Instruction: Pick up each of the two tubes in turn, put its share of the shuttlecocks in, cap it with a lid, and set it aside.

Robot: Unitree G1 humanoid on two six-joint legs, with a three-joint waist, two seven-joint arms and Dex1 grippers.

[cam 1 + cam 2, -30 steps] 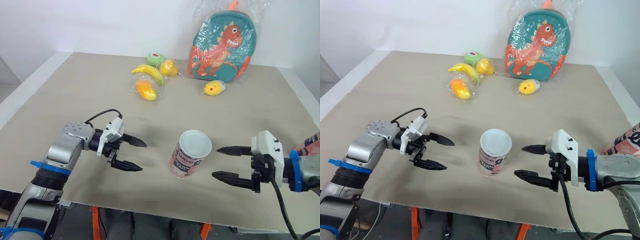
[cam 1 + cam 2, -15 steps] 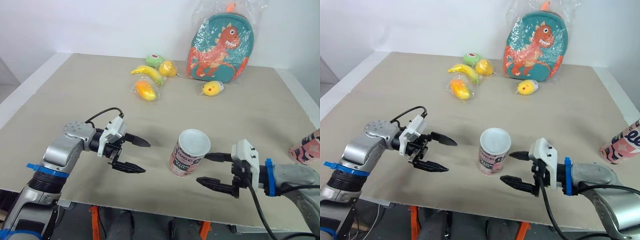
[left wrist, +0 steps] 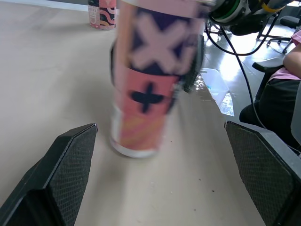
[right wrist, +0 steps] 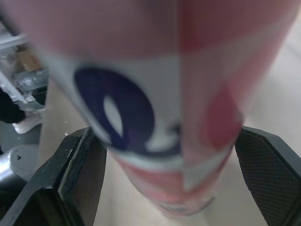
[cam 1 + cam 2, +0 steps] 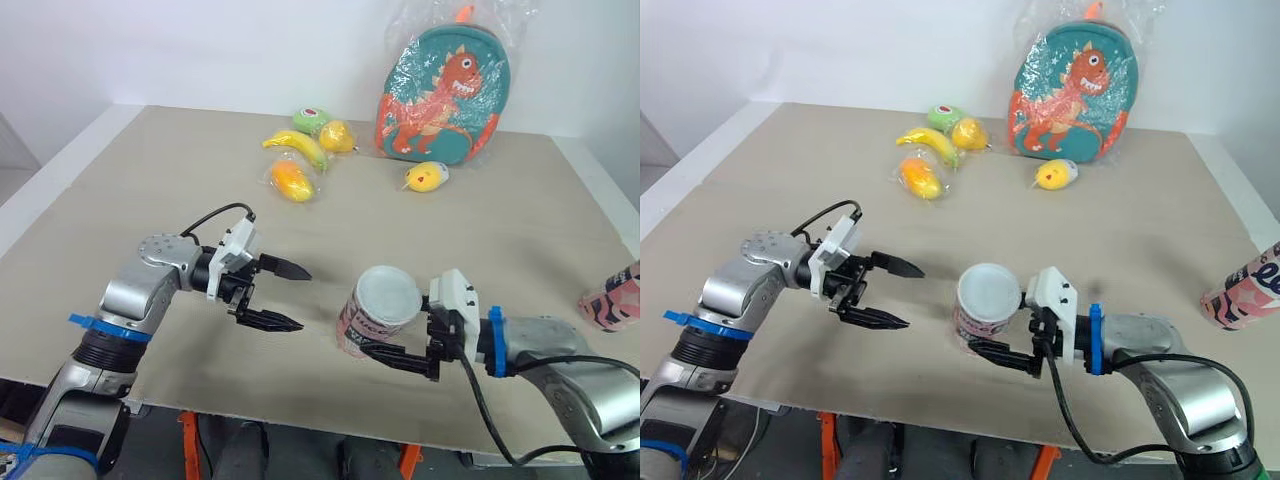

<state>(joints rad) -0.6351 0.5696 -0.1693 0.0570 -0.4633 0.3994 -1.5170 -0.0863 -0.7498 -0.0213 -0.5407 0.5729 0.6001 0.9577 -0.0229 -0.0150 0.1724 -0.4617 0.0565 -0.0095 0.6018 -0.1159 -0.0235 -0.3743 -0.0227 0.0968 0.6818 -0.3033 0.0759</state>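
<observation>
Beige desk (image 5: 150, 190), white wall behind: my right pincer (image 4: 165, 134) is spread wide w/ one black finger on either side of the pink-patterned tube (image 5: 362, 325), low on its body. The jaws have hold of nothing yet, and whether either pad touches the card I can't tell. The tube stands upright, white lid on, near the desk's front edge at ctr. My left pincer (image 5: 304, 298) hangs open and empty just beside it on the other side, tips aimed at the tube. A second tube (image 5: 610, 297) sits at the far right edge, well apart. A dinosaur backpack (image 5: 443, 92) and wrapped toy fruit, incl. a banana (image 5: 298, 145), lie at the back. Risks as I judge them: if one finger meets the wall first, it could shove the tube over, and the front edge is close enough for it to roll off. Squeezing too hard may dent the thin wall. A grip this low could let the tube lean when lifted.
</observation>
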